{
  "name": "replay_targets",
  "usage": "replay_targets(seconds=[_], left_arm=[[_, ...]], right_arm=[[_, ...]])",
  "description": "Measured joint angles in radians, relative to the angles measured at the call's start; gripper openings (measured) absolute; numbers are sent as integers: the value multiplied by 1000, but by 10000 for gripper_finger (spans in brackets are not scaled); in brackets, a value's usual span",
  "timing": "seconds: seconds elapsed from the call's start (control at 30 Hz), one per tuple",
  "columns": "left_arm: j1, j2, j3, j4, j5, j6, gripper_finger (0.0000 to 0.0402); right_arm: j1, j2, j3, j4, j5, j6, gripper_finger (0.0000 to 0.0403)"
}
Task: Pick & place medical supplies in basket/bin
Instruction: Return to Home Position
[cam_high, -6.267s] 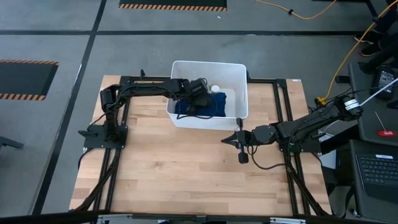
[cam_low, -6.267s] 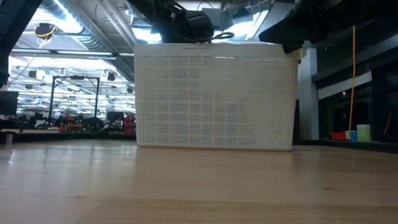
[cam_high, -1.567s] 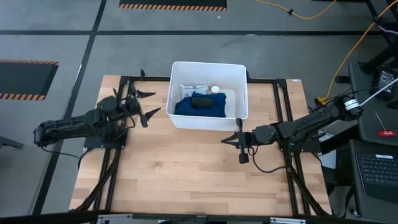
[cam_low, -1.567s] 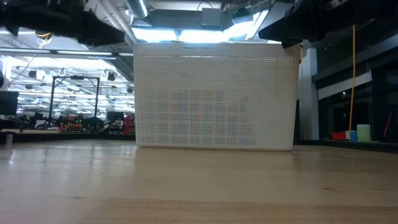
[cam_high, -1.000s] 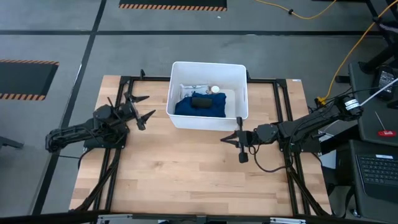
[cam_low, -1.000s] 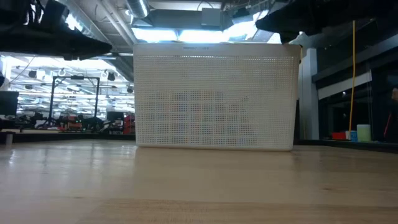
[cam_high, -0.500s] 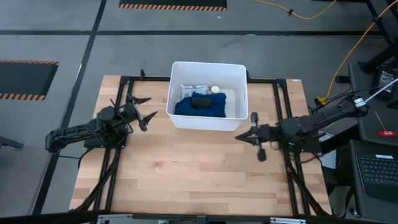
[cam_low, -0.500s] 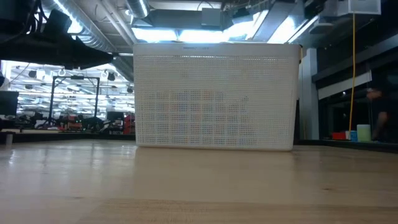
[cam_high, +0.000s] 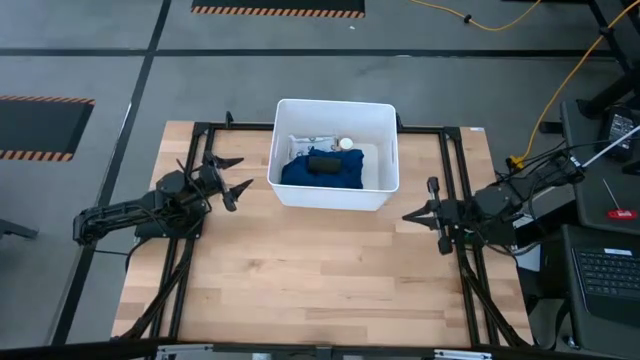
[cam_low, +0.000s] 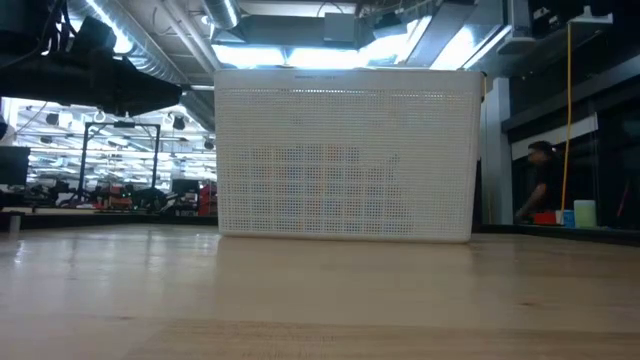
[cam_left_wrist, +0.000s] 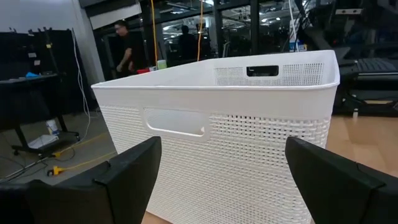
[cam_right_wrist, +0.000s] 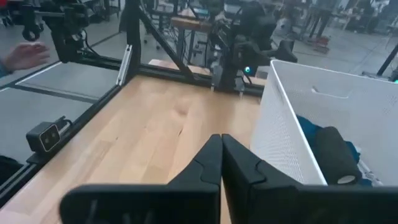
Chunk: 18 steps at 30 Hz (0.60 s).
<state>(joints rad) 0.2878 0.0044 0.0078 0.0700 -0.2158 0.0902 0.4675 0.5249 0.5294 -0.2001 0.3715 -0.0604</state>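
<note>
The white tub (cam_high: 383, 150) stands at the table's far middle; it fills the low view (cam_low: 345, 155) and the left wrist view (cam_left_wrist: 249, 124). Inside lie the dark blue cloth (cam_high: 340, 178), the black oblong (cam_high: 323, 163) on top of it, the white round cap (cam_high: 346, 144) and the white packet (cam_high: 304, 142). The right wrist view shows the oblong (cam_right_wrist: 333, 155) on the cloth (cam_right_wrist: 308, 127). My left gripper (cam_high: 240, 172) hovers open left of the tub, its fingers pointing at the tub's wall. My right gripper (cam_high: 408, 215) is shut, near the tub's near right corner.
Black frame rails (cam_high: 455, 160) run along the table's left, right and far sides. Bare wood (cam_high: 310, 270) stretches across the near half of the table. A person (cam_low: 540, 180) stands in the room beyond, and a hand (cam_right_wrist: 25, 56) shows off the table's edge.
My right gripper has drawn back toward the table's right edge, away from the tub's near right corner, and its arm has left the top of the low view. The supplies in the tub have stayed put.
</note>
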Motion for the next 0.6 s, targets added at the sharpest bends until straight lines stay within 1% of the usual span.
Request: replay_targets(seconds=[0.13,0.27,0.53,0.6], left_arm=[[0,0,0,0,0,0,336],[0,0,0,1,0,0,336],[0,0,0,1,0,1,336],[0,0,0,1,0,1,336]], right_arm=[[0,-83,-99,70,1,-49,7],[0,-199,-218,163,-4,-54,7],[-1,-395,-378,182,-8,-60,7],[-1,-431,-407,182,-9,-95,7]])
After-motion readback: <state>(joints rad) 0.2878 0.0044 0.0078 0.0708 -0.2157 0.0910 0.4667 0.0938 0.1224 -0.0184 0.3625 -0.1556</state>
